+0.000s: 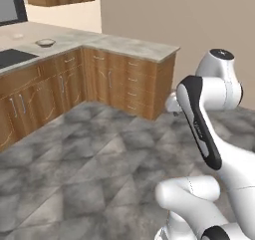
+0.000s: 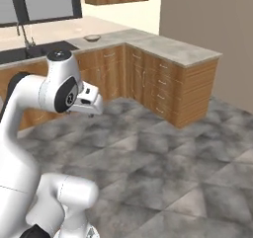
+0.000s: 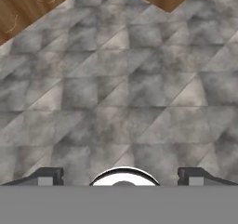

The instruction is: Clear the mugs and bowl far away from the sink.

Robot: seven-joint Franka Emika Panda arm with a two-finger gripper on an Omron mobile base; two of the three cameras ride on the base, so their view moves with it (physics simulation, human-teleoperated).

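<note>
The bowl (image 1: 45,43) (image 2: 92,37), round with a dark brownish rim, sits on the stone counter close to the corner, just right of the black sink (image 1: 12,57) (image 2: 42,51). The mugs are out of view. My gripper (image 2: 92,112) (image 3: 121,177) hangs over the grey floor well short of the cabinets, pointing down. It is open: the two fingertips (image 3: 45,176) stand wide apart with floor tiles and a round white part of my own body showing between them.
An L-shaped run of wooden cabinets (image 1: 119,82) (image 2: 163,86) under a stone counter (image 1: 132,47) (image 2: 178,52) lines the far side. A curved faucet (image 2: 22,34) rises behind the sink. A faint pale reflection of the bowl shows in the shiny wall further back. Grey tiled floor (image 1: 89,164) separates me from the cabinets.
</note>
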